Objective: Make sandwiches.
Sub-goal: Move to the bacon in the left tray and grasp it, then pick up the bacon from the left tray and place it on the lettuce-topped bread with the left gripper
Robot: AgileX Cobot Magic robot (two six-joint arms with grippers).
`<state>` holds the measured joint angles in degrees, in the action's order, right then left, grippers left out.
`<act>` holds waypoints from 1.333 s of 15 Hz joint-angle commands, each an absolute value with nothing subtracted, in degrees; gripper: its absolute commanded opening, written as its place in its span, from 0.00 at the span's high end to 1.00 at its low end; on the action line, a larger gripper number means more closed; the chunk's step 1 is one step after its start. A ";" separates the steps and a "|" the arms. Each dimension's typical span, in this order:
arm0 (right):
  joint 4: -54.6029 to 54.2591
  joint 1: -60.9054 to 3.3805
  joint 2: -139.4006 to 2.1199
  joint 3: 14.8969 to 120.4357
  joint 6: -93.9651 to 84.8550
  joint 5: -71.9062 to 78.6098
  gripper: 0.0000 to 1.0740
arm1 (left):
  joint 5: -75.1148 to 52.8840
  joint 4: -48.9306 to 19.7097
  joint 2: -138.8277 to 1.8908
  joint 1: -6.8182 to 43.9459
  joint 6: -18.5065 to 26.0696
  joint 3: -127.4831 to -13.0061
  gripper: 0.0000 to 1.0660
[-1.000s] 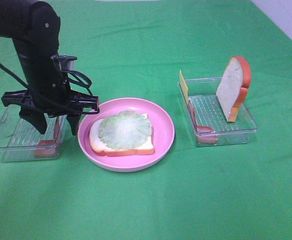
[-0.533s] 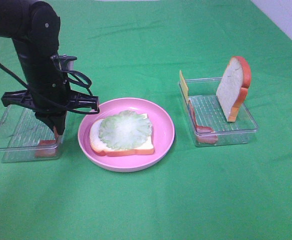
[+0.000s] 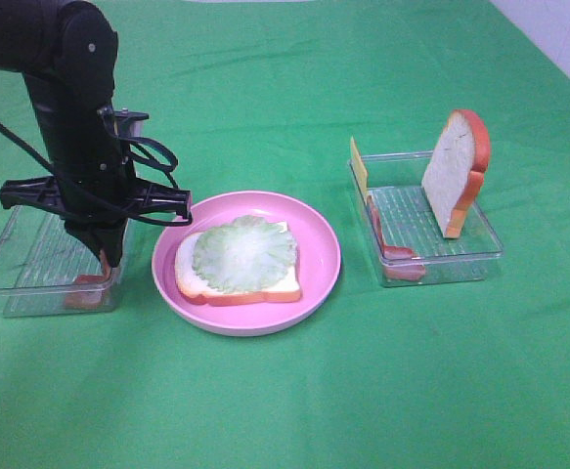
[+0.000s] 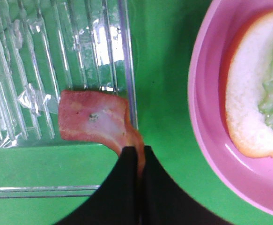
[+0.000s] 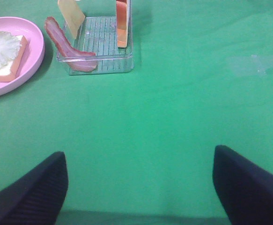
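A bread slice topped with lettuce [image 3: 238, 259] lies on the pink plate [image 3: 326, 244]. My left gripper [image 3: 109, 256] is shut on the end of a bacon strip [image 4: 92, 117] at the near right corner of the left clear tray [image 3: 16, 269]; in the left wrist view the gripper [image 4: 137, 157] pinches the strip's edge over the tray wall. The right tray [image 3: 465, 259] holds an upright bread slice [image 3: 456, 171], a yellow cheese slice [image 3: 359, 168] and a bacon strip [image 3: 390, 249]. My right gripper [image 5: 138, 187] is open and empty, over bare cloth near the front.
Green cloth covers the table [image 3: 382, 391]. The left arm's body and cables [image 3: 69, 88] stand over the left tray. The plate [image 5: 35, 56] and the right tray [image 5: 103, 65] show far off in the right wrist view.
My left gripper's fingers, open around the bacon one second ago, have shut on it. The gripper has since shifted very slightly. The right side has not changed.
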<state>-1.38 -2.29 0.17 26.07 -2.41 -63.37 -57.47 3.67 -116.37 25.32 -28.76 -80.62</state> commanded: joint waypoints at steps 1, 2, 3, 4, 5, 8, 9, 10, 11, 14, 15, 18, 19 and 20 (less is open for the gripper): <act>-1.43 -2.12 1.95 26.01 -2.58 -63.14 0.24 | -59.82 3.61 -116.02 25.27 -28.88 -81.47 1.00; -1.43 -2.12 1.95 26.01 -2.58 -63.14 0.24 | -59.70 3.61 -115.74 25.27 -28.88 -81.59 1.00; -1.43 -2.12 1.95 26.01 -2.58 -63.14 0.24 | -59.70 3.61 -115.28 25.27 -28.99 -81.59 1.00; -1.43 -2.12 1.95 26.01 -2.58 -63.14 0.24 | -59.64 3.61 -114.59 25.27 -28.99 -81.59 1.00; -1.43 -2.12 1.95 26.01 -2.58 -63.14 0.24 | -59.64 3.61 -113.45 25.27 -28.99 -81.59 1.00; -1.43 -2.12 1.95 26.01 -2.58 -63.14 0.24 | -59.64 3.21 -106.74 25.38 -28.65 -81.59 1.00; -1.43 -2.12 1.95 26.01 -2.58 -63.14 0.24 | -59.47 3.21 -104.68 25.38 -28.53 -81.59 1.00; -1.43 -2.12 1.95 26.01 -2.58 -63.14 0.24 | -59.13 2.29 -102.62 25.38 -27.73 -81.59 1.00; -1.43 -2.12 1.95 26.01 -2.58 -63.14 0.24 | -58.21 0.00 -101.13 25.38 -26.13 -81.59 1.00; -1.43 -2.12 1.95 26.01 -2.58 -63.14 0.24 | -56.04 -9.17 -100.15 25.38 -20.34 -83.02 1.00; -1.43 -2.12 1.95 26.01 -2.58 -63.14 0.24 | -51.91 -16.33 -100.61 25.38 -13.92 -83.19 1.00; -1.43 -2.12 1.95 26.01 -2.58 -63.14 0.24 | -48.01 -25.67 -103.13 25.38 -6.65 -83.19 1.00; -1.43 -2.12 1.95 26.01 -2.58 -63.14 0.24 | -47.15 -29.11 -104.28 25.38 -3.61 -83.19 1.00; -1.43 -2.12 1.95 26.01 -2.58 -63.14 0.24 | -45.89 -32.49 -105.77 25.78 -0.63 -83.19 1.00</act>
<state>-1.38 -2.29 0.17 26.07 -2.41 -63.37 -46.64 -30.42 -105.48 25.61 -2.01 -82.96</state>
